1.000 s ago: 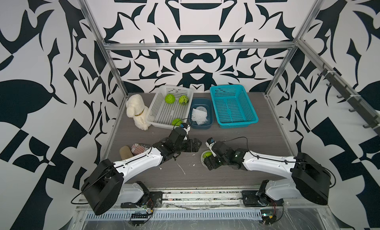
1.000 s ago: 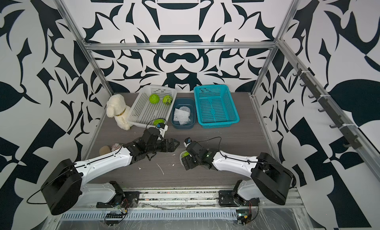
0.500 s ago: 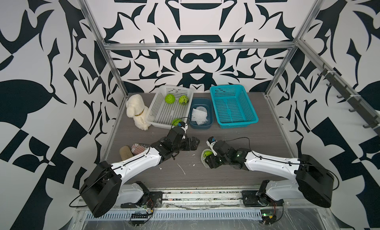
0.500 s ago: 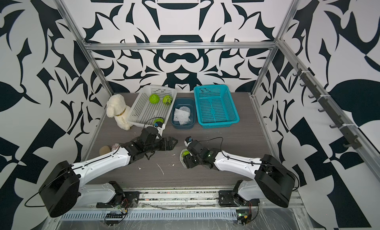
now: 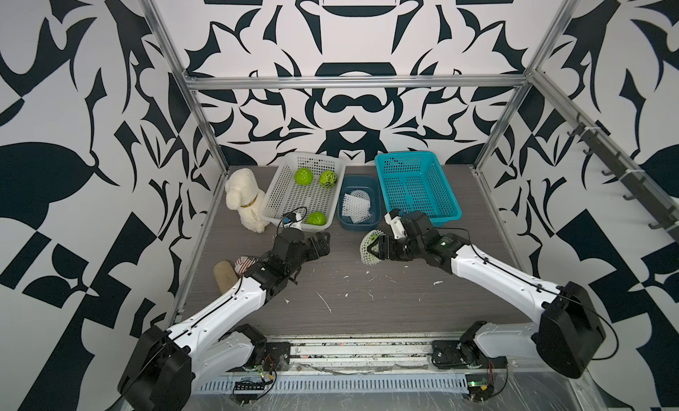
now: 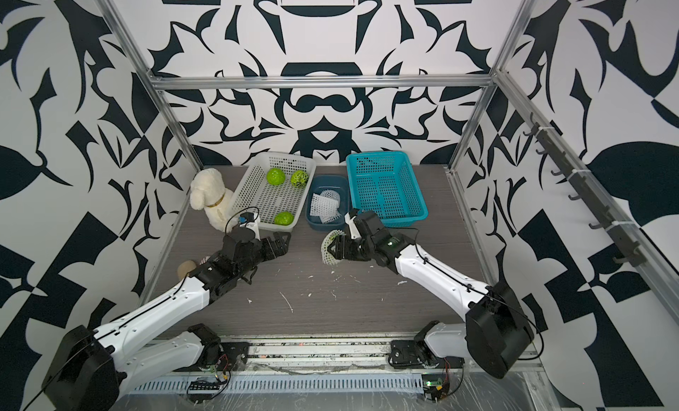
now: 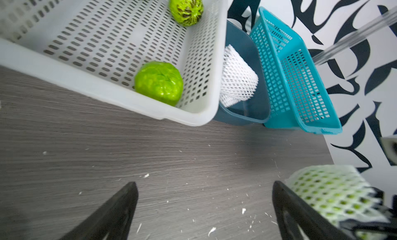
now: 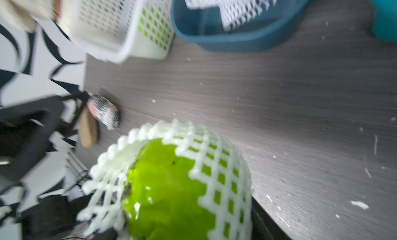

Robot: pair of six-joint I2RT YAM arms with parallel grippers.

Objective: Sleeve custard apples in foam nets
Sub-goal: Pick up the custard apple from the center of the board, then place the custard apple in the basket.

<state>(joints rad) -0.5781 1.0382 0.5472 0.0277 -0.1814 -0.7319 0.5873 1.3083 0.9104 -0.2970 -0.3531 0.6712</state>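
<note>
- My right gripper [image 5: 375, 249] is clamped on a custard apple [image 8: 167, 189] in its foam net [image 8: 223, 174], just before the blue tub [image 5: 358, 227].
- My left gripper [image 7: 203, 191] is spread wide and empty.
- Sleeving looks finished, so next I'd carry it to the teal basket [image 5: 404, 155], probably its destination.
- Three bare custard apples [image 5: 316, 218] wait in the white basket [image 5: 305, 155].
</note>
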